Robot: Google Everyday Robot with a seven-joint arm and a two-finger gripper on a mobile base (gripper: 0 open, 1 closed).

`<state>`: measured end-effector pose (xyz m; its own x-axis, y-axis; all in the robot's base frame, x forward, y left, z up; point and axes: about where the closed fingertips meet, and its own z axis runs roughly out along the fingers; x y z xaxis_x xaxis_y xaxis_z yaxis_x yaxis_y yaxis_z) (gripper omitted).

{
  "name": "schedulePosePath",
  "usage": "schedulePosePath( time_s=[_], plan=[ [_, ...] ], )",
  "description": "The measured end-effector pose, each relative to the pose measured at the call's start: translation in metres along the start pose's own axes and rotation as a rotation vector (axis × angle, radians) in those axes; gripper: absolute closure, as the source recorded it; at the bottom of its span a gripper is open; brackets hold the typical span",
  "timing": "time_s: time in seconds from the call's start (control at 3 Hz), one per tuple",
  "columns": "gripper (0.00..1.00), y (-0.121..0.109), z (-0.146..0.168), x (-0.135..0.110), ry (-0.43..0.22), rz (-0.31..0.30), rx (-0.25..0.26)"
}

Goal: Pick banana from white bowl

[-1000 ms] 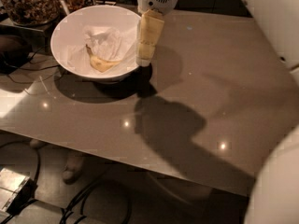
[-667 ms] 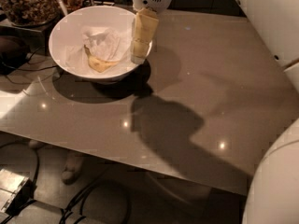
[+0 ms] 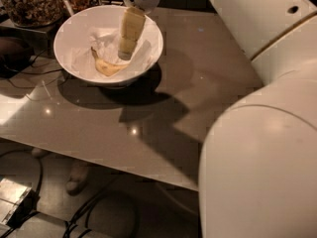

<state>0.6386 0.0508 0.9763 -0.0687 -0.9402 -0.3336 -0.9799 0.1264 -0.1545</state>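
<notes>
The white bowl [image 3: 67,31] stands at the table's far left. Inside it the small yellow banana [image 3: 109,67] lies on crumpled white paper [image 3: 91,48], curved, with its dark stem pointing up-left. My gripper [image 3: 126,51] hangs down over the bowl's right half, its pale-yellow pads [image 3: 130,29] ending just above and to the right of the banana. It holds nothing.
A dark container of brown nut-like bits [image 3: 29,4] stands behind the bowl at the far left. The grey table [image 3: 163,113] stretches right and toward me. My white arm [image 3: 262,148] fills the right side. Cables lie on the floor below.
My gripper has moved left from the bowl's right rim to over the bowl's inside, closer to the banana. The banana and bowl have not moved.
</notes>
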Motion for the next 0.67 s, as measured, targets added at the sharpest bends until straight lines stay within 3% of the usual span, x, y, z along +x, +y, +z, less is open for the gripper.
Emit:
schedulePosePath(
  time_s=[0.33, 0.67],
  plan=[
    [0.02, -0.018, 0.031, -0.018, 0.015, 0.091, -0.041],
    [0.04, -0.023, 0.049, -0.024, 0.015, 0.138, -0.071]
  ],
)
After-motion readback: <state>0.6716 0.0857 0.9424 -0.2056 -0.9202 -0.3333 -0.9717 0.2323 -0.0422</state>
